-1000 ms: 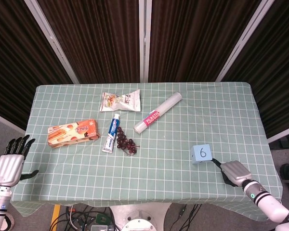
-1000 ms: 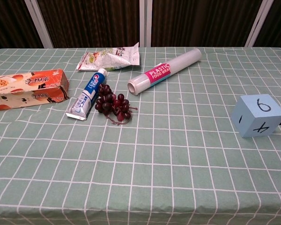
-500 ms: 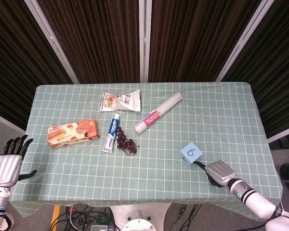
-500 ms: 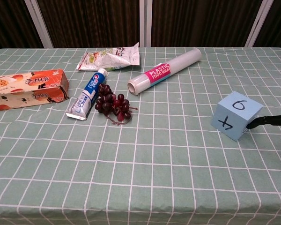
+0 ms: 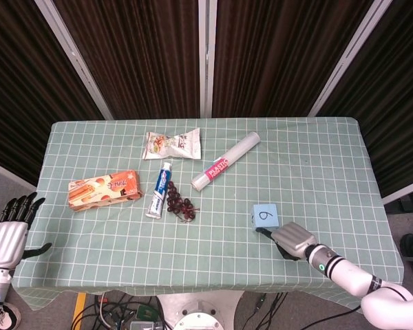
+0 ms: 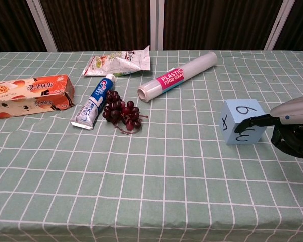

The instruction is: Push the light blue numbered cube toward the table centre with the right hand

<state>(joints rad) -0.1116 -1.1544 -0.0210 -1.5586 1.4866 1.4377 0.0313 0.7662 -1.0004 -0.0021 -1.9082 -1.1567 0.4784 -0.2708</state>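
Observation:
The light blue numbered cube [image 5: 265, 215] [image 6: 242, 121] sits on the green checked table [image 5: 330, 158], right of the middle, with a 6 on its top face. My right hand [image 5: 292, 239] [image 6: 293, 126] lies just right of it and slightly nearer me, low over the cloth. One dark finger [image 6: 252, 121] reaches out and touches the cube's near right face; the other fingers are curled under the silver back of the hand and hold nothing. My left hand [image 5: 7, 234] hangs off the table's left front corner, fingers apart and empty, and shows only in the head view.
Left of the cube lie a bunch of dark grapes [image 5: 180, 203] [image 6: 122, 113], a toothpaste tube [image 5: 160, 190] [image 6: 93, 107], a plastic wrap roll [image 5: 225, 161] [image 6: 178, 76], a snack bag [image 5: 171, 144] [image 6: 118, 63] and an orange biscuit box [image 5: 103, 190] [image 6: 28, 96].
My right hand has travelled left along the table's front, pushing the cube leftward toward the middle; the cube turned as it slid. The left hand stayed about where it was.

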